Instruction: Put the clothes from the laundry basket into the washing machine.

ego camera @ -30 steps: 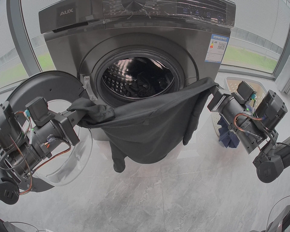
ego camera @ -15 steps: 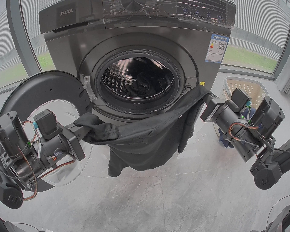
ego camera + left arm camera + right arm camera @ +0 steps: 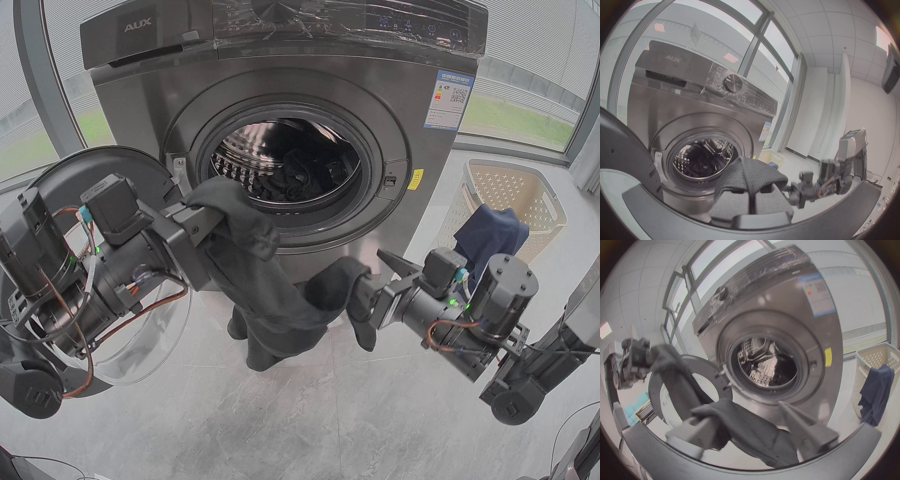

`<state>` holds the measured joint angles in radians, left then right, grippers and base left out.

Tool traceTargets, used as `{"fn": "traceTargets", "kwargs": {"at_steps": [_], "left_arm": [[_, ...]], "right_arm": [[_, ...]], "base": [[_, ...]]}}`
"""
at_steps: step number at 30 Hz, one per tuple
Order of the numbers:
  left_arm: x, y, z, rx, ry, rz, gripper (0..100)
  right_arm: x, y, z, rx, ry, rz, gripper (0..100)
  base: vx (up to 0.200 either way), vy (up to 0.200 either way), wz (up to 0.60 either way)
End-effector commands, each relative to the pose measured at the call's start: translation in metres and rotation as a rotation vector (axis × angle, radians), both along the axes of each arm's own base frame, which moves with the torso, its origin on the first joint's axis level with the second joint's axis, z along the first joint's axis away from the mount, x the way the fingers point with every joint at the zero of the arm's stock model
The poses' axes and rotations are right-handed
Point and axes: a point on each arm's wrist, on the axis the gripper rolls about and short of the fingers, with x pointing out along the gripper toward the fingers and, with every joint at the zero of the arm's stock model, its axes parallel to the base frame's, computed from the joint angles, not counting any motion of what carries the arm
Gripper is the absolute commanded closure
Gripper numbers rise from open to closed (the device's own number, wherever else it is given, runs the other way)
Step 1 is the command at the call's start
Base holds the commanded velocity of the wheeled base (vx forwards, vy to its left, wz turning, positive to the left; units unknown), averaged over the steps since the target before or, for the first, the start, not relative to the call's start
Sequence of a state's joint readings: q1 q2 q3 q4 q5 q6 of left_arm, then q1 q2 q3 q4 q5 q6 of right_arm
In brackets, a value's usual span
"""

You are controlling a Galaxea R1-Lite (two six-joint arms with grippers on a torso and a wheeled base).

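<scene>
A dark grey garment (image 3: 269, 300) hangs in front of the washing machine (image 3: 281, 81), below its open drum (image 3: 287, 162), which holds dark clothes. My left gripper (image 3: 200, 215) is shut on the garment's upper end beside the drum's lower left rim; in the left wrist view the cloth (image 3: 750, 175) peaks over the closed left gripper (image 3: 750, 193). My right gripper (image 3: 369, 275) is lower, below the drum, and open. In the right wrist view the garment (image 3: 743, 427) lies draped over one finger of the right gripper (image 3: 748, 413) while the other finger (image 3: 803, 424) is bare.
The round door (image 3: 94, 181) is swung open to the left, behind my left arm. A cream laundry basket (image 3: 519, 187) stands right of the machine with a dark blue garment (image 3: 490, 234) hanging over its rim. Grey tiled floor lies in front.
The right gripper dropped and swung in toward the middle and opened. The left gripper rose toward the drum's rim. The once-stretched garment now hangs bunched from the left gripper.
</scene>
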<state>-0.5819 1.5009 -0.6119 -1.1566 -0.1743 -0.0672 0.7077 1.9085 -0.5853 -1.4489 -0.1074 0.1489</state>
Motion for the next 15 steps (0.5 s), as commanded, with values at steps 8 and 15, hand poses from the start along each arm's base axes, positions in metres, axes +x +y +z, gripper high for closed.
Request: {"fn": "traceTargets", "kwargs": {"at_steps": [8, 15], "left_arm": [[0.019, -0.018, 0.024, -0.077, -0.091, -0.01, 100], [0.019, -0.022, 0.025, -0.081, -0.093, -0.023, 100]], "right_arm": [[-0.032, 0.005, -0.066, -0.2, 0.191, 0.093, 0], [-0.04, 0.004, -0.083, -0.254, 0.245, 0.113, 0]], "base": [[0.0, 0.0, 0.0], [0.0, 0.0, 0.0]]}}
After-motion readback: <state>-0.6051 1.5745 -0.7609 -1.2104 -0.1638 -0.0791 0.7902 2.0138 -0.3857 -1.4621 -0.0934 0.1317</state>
